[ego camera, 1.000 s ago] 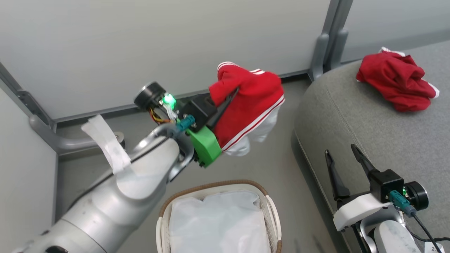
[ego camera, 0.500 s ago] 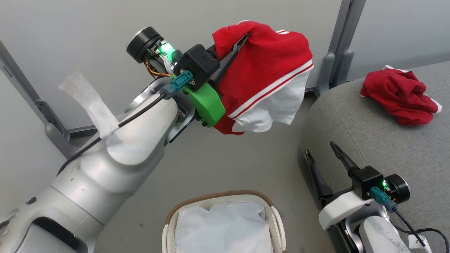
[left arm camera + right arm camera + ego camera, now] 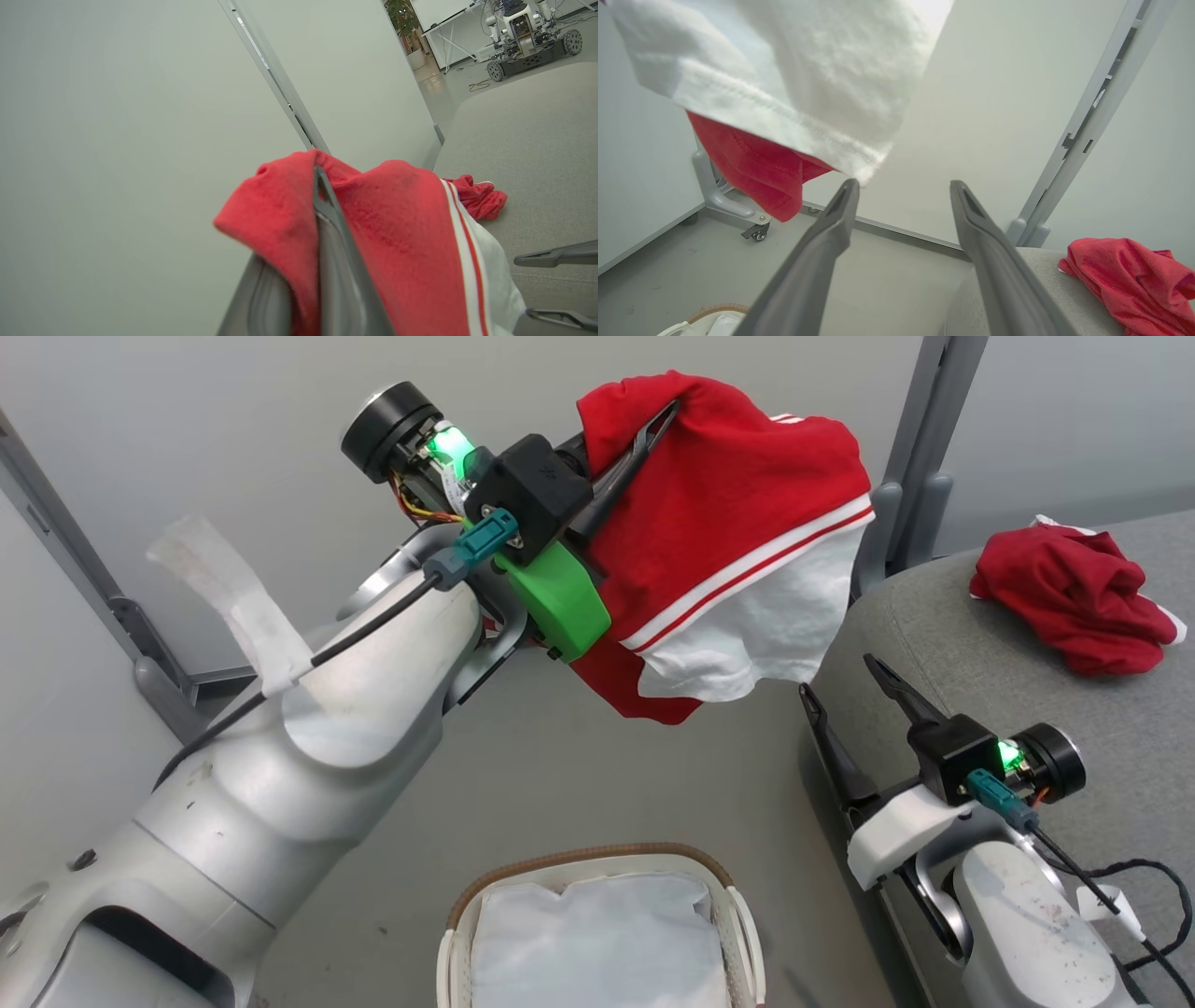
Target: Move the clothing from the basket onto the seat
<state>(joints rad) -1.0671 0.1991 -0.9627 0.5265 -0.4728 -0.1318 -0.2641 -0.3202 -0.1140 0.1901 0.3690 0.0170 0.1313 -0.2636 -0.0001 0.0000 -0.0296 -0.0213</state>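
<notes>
Below the left pincer, the small oval white plastic basket with a brown woven-look rim shows no red on its white liner. That pincer is clamped tight on a soft red garment with white trim, held high, I judge, so the hem clears the floor toward the large rounded grey fabric seat. The right pincer, wide open and empty, hangs just beside the hem; beyond it a crumpled red garment lies on the seat.

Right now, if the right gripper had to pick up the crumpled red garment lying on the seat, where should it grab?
Probably a raised fold atop the garment, coming down from above with the open right gripper. It lies bunched in a mound on the seat, so ridges stand up while edges lie flat.
</notes>
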